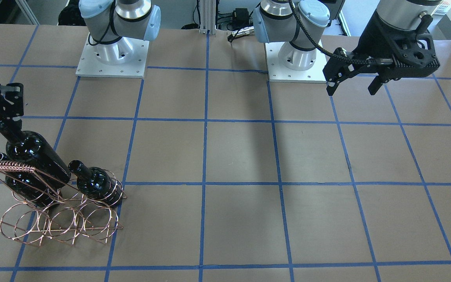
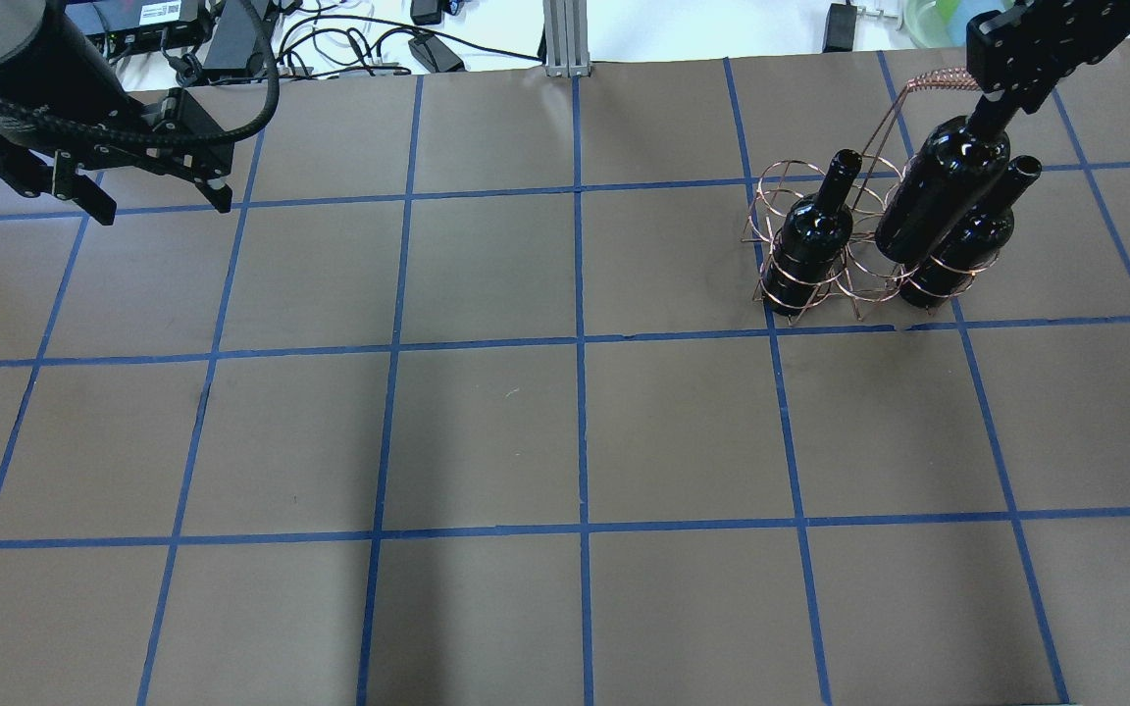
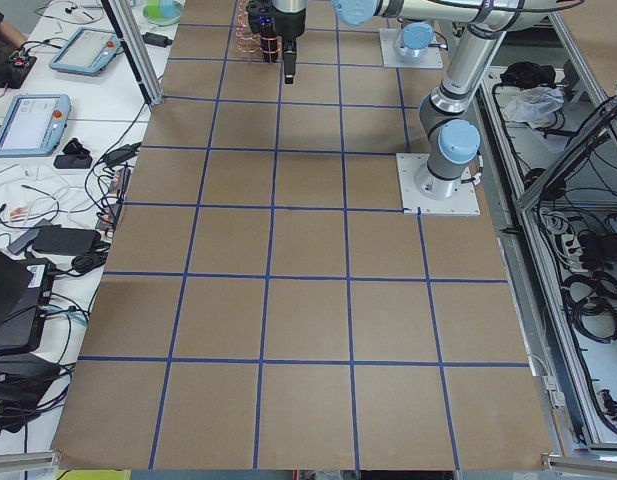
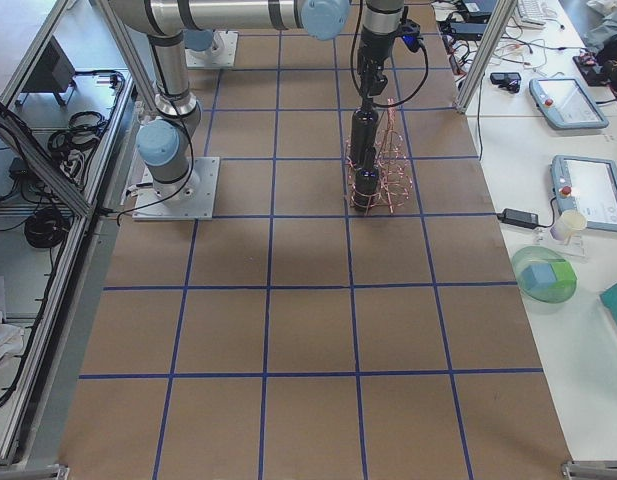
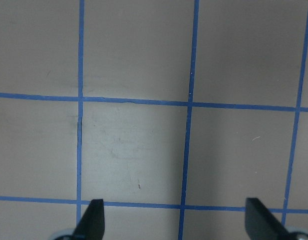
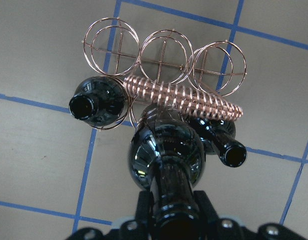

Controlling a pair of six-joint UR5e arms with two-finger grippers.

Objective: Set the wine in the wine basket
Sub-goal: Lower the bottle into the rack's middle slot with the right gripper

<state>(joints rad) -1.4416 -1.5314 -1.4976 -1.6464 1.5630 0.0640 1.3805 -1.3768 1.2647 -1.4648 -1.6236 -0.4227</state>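
Toward the far right of the table [image 2: 487, 431], as the overhead view has it, stands the wine basket [image 1: 59, 219], thin copper-coloured wire bent into round rings. On top runs a bar [image 6: 183, 99] wrapped in a tight coil of the same wire. Two other bottles of glossy black glass stand upright in its rings, one at the left end [image 2: 808, 245] and one at the right end [image 2: 967, 240].

Between them is the wine [image 2: 943, 196], equally dark and shiny, unlabelled, round-shouldered with a long narrow neck. It is upright, its base down among the middle rings and its neck pointing up.

The right pincer [image 2: 1001, 98] comes in from above and is closed tight on that neck just over the shoulder. Its wrist camera looks straight down the bottle, and three rings beyond the coiled bar frame bare table. The bottle's own body and the wire hide the base, so I cannot tell whether it rests on anything.

Well apart, the left pincer [image 2: 161, 206] hangs over brown paper crossed by blue tape [image 5: 139, 101]. It points downward, spread wide, with nothing in it. Its wrist view shows only two dark fingertips at the lower edge.
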